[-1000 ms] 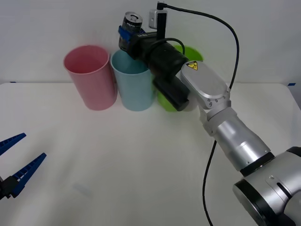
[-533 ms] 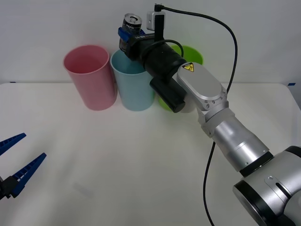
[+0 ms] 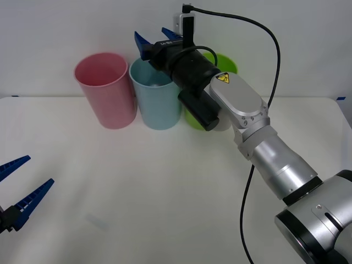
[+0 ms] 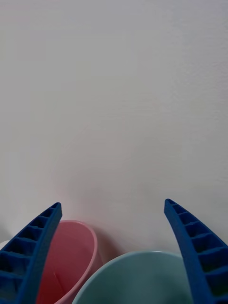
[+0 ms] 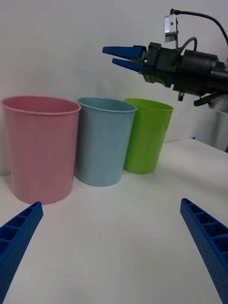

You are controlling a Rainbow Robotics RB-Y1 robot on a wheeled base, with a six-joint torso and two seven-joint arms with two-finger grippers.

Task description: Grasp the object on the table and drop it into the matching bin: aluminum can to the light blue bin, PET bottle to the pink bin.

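My right gripper (image 3: 153, 36) hangs open just above the rim of the light blue bin (image 3: 158, 104), with nothing between its blue fingers. Its own wrist view shows the right gripper (image 4: 113, 205) spread over the light blue bin (image 4: 142, 280) and the pink bin (image 4: 71, 256). The aluminum can is hidden from view. The pink bin (image 3: 107, 93) stands directly left of the blue one on the white table (image 3: 165, 192). My left gripper (image 3: 37, 170) waits open well above the table's near left. From its wrist, the left gripper (image 5: 109, 205) faces the bins and the right gripper (image 5: 110, 54).
A lime green bin (image 3: 225, 63) stands right of the blue one, partly behind my right arm. The left wrist view shows the pink bin (image 5: 40, 147), light blue bin (image 5: 102, 142) and green bin (image 5: 145, 137) in a row. A black cable arcs over the right arm.
My right gripper opened above the light blue bin and the can it held is gone from between its fingers. The left arm stayed still.
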